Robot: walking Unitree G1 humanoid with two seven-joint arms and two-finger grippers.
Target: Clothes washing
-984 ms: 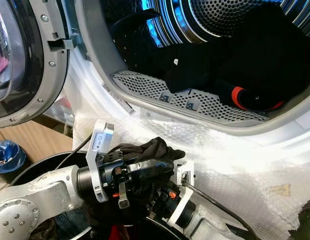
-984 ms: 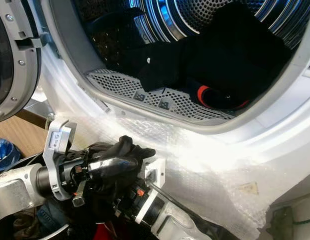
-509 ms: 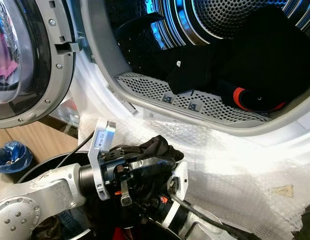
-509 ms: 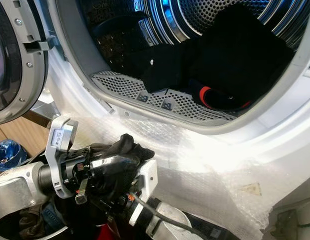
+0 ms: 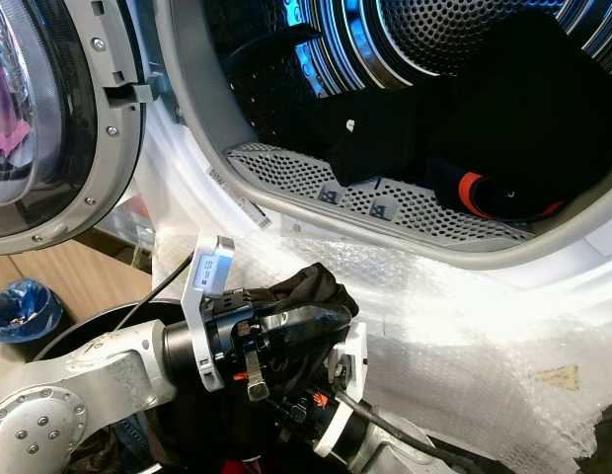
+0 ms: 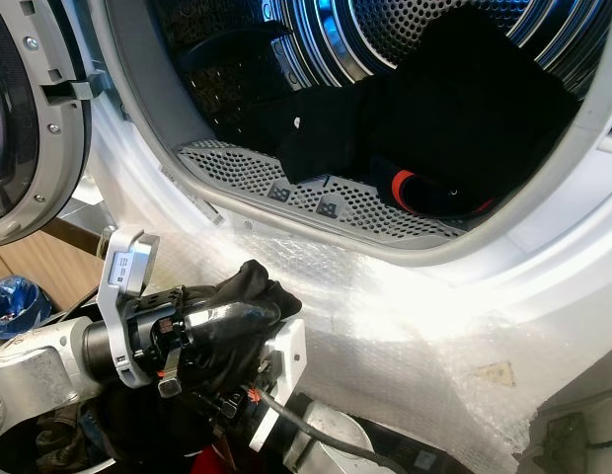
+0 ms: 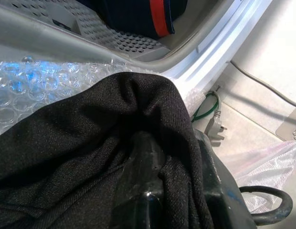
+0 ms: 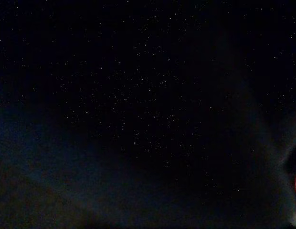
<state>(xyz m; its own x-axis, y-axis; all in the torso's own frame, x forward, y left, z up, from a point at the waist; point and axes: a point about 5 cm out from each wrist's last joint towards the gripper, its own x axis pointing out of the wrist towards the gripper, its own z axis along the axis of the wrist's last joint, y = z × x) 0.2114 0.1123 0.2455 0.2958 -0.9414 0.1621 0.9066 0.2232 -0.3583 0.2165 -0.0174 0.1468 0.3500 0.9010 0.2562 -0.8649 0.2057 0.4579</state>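
The washing machine's drum stands open, with a heap of dark clothes inside and a red-banded piece at the front. Just below the opening, my left gripper is shut on a black garment, bunched over its fingers. In the left wrist view the same black garment wraps one finger, pointing at the drum's lip. My right arm's wrist lies under the left gripper, its far end buried in dark cloth. The right wrist view is almost black.
The round door hangs open at the left. Bubble wrap covers the machine's front under the perforated lip. A black basket's rim curves below my arms, and a blue object lies on the wooden floor. A green cable lies beside the machine.
My left gripper has barely moved, still holding the black garment. The right wrist has slid left beneath it. The view shifted slightly.
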